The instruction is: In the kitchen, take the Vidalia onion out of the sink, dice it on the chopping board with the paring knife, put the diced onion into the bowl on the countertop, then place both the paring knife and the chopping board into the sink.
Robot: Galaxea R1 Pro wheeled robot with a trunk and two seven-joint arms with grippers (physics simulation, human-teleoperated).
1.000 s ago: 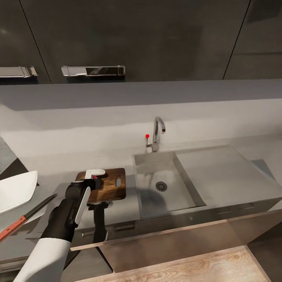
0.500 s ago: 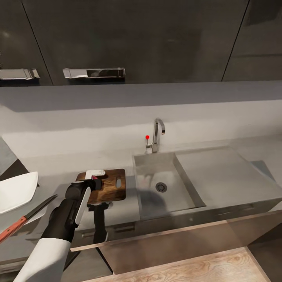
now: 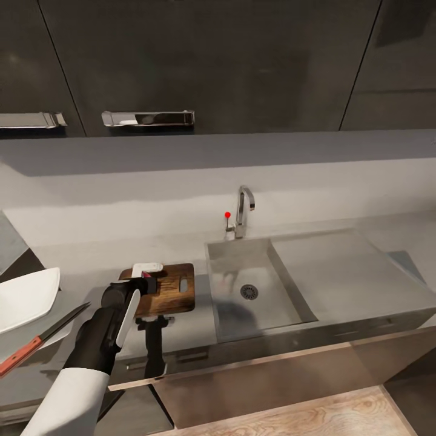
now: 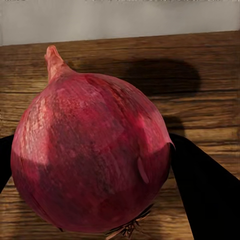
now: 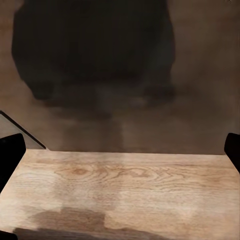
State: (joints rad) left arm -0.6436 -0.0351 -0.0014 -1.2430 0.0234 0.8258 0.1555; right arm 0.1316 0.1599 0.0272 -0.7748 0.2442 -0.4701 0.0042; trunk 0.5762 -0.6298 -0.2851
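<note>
Only the head camera has tipped slightly since the earlier frame, its view showing the left gripper (image 3: 144, 280) over the dark brown wooden chopping board (image 3: 175, 289), while the left wrist view shows its fingers pinching the red-skinned onion (image 4: 90, 155) above the board, so setting down and fetching the orange-handled paring knife (image 3: 36, 339) seems next; the right wrist view shows spread fingertips (image 5: 11, 150) over pale floor.

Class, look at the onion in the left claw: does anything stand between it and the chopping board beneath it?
Nothing visible does. The left claw grips the onion right above the bare wood of the board; the knife lies off to the side on the counter.
</note>
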